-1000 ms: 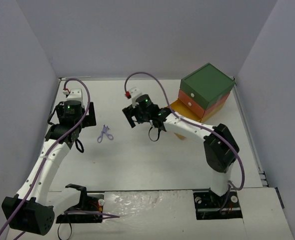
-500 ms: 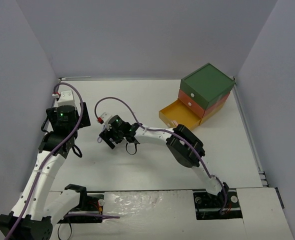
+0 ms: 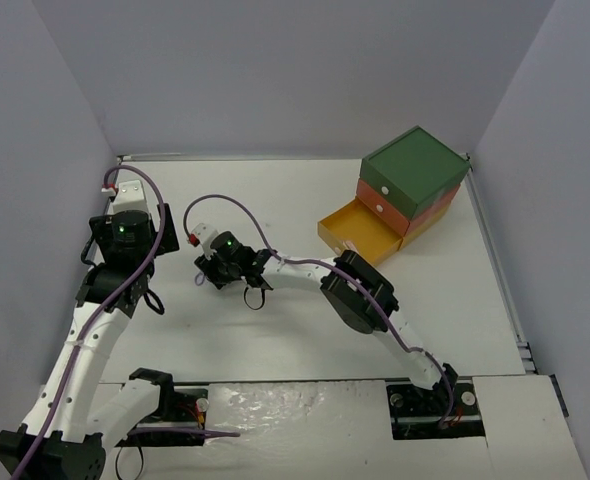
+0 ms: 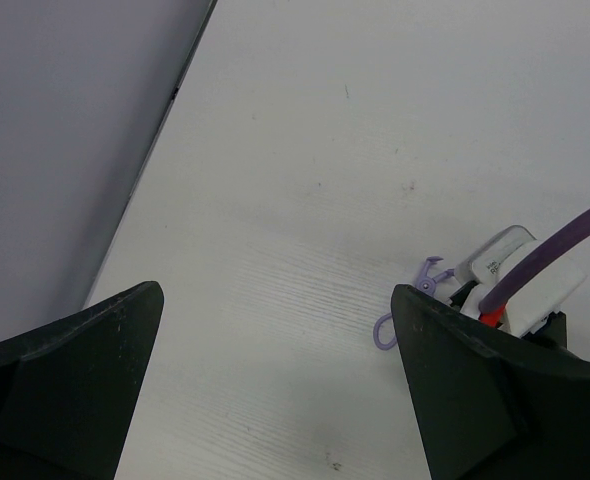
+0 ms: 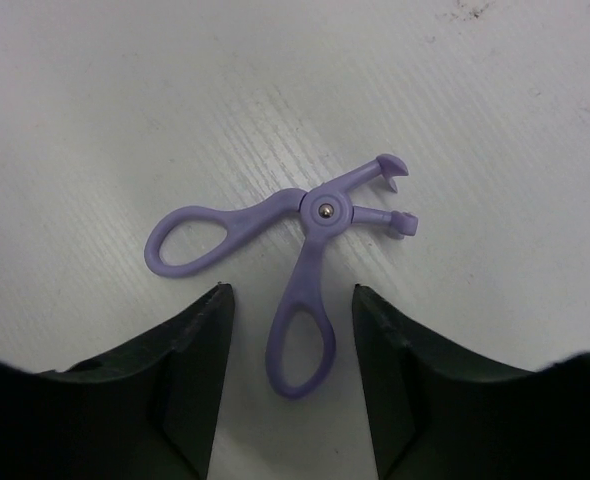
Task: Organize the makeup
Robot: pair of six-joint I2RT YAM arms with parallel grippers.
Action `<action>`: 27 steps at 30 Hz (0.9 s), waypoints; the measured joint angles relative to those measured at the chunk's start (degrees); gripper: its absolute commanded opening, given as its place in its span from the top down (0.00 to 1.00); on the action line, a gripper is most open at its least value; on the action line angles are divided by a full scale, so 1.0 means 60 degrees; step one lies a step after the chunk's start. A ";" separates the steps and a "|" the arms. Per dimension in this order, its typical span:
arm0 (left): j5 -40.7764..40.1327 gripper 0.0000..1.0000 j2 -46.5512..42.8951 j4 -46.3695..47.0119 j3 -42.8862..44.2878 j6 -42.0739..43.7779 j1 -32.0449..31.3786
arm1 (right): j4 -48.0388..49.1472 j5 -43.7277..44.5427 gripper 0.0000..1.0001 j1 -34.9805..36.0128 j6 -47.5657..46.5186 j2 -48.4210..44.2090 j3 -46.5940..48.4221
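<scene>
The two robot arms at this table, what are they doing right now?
The right gripper is down over the lilac scissor-like tool, which lies flat on the white table. One handle loop sits between its open jaws, not gripped yet. The left gripper hangs wide open and empty beside it, near the left wall. At the far right, the drawer chest has its yellow bottom drawer pulled out.

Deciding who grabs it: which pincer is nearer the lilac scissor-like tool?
Right. The right pincer sits over the lilac tool, straddling one handle loop. The left pincer hangs wide open, off to the tool's side.
</scene>
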 measured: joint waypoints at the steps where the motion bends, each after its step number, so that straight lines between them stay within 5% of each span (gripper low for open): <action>1: 0.0002 0.03 0.0016 -0.0001 0.0000 0.0000 0.0000 | 0.0051 -0.0003 0.79 0.0000 0.0017 0.0001 -0.0031; 15: 0.0062 0.03 0.0135 -0.0001 0.0000 0.0000 0.0014 | 0.0620 0.0435 0.99 -0.0043 -0.0016 -0.1590 -0.2559; 27: 0.0255 0.03 0.0274 -0.0004 0.0000 0.0000 0.0047 | -0.0542 0.1662 0.99 -0.1725 -0.0065 -0.6066 -0.5364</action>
